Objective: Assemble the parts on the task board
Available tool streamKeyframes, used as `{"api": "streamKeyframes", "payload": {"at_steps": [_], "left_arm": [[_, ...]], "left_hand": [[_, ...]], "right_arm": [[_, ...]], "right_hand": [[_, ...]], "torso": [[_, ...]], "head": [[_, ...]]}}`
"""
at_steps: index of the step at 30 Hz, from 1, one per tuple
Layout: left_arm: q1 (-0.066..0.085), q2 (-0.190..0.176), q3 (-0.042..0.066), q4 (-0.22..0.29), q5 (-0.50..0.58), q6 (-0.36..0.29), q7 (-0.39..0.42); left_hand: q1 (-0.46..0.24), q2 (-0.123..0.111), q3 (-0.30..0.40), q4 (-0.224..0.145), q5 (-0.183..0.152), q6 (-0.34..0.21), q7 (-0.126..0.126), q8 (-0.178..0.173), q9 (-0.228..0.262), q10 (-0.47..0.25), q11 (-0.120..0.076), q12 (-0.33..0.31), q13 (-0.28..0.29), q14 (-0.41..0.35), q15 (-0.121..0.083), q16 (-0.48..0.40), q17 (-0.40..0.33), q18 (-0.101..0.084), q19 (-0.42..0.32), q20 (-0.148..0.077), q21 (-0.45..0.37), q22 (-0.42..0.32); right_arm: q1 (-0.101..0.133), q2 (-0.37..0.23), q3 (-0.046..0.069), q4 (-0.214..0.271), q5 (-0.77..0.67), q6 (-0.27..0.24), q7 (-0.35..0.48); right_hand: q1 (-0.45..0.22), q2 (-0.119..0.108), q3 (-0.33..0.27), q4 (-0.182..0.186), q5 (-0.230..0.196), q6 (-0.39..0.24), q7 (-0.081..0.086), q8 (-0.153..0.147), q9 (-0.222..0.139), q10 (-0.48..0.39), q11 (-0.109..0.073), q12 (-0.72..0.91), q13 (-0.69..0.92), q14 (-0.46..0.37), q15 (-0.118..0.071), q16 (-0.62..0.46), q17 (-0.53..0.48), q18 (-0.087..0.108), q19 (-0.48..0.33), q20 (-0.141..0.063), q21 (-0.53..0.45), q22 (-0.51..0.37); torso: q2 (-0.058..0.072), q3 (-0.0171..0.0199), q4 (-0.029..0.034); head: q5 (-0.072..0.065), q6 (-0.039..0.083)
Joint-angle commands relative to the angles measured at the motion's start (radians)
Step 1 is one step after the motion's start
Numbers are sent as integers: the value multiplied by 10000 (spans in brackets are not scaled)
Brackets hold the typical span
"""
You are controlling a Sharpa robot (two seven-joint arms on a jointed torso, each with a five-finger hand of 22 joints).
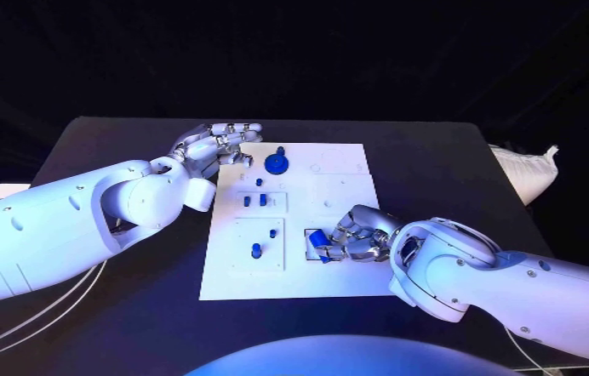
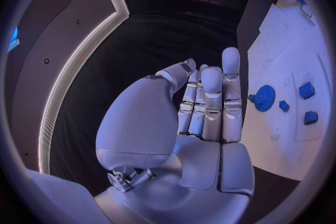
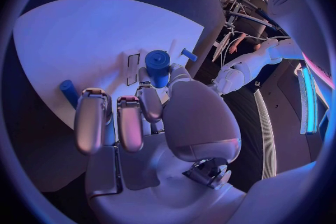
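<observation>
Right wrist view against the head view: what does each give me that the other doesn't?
Right wrist view alone: the blue cylinder part pinched at the right robot hand, seen close, fingertips on it.
Head view alone: the left robot hand at the task board's far left corner, the blue gear, and small blue parts in their recesses.
Both: the right robot hand and the white board.

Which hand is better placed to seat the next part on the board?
Right. The right hand already grips a blue cylinder over the task board. The left hand sits at the board's far left corner, fingers together, holding nothing.
</observation>
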Motion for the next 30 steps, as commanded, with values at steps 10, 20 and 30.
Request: {"api": "streamKeyframes", "payload": {"at_steps": [10,20,30], "left_arm": [[-26,15,5,33,-37,250,-37],[-26,5,5,53,-37,340,-110],[-26,-5,5,47,-101,389,-136]], "left_hand": [[56,93,-27,-42,-10,-77,-6,21,-6,-59,9,20,7,-61,24,-23,-10,185,32,9,-31,-18],[170,199,84,-107,24,-94,-1,27,-7,-93,8,57,3,-72,12,-7,-20,192,40,0,-33,-18],[109,167,52,-89,15,-110,12,26,-8,-113,22,74,2,-74,26,2,-29,186,43,7,-37,-20]], "right_arm": [[24,257,-4,-204,-816,270,-200],[28,233,-4,-174,-1935,318,-238],[25,225,-3,-11,-2885,383,-214]], "right_hand": [[-1319,209,-865,-2,-2001,197,-197,12,293,-49,-104,-239,-81,693,-91,-31,630,-204,12,-93,16,-5],[-2193,298,-1536,25,-3542,195,-207,27,563,-143,-113,-605,-306,701,-96,-25,657,-213,26,-94,38,57],[92,594,-1050,-881,-3138,174,-240,60,966,-48,-154,-585,-230,709,-133,-8,690,-215,35,-141,52,96]], "torso": [[14,5,-6],[7,16,-3],[12,13,-19]], "head": [[46,-13],[39,-26],[68,-69]]}}
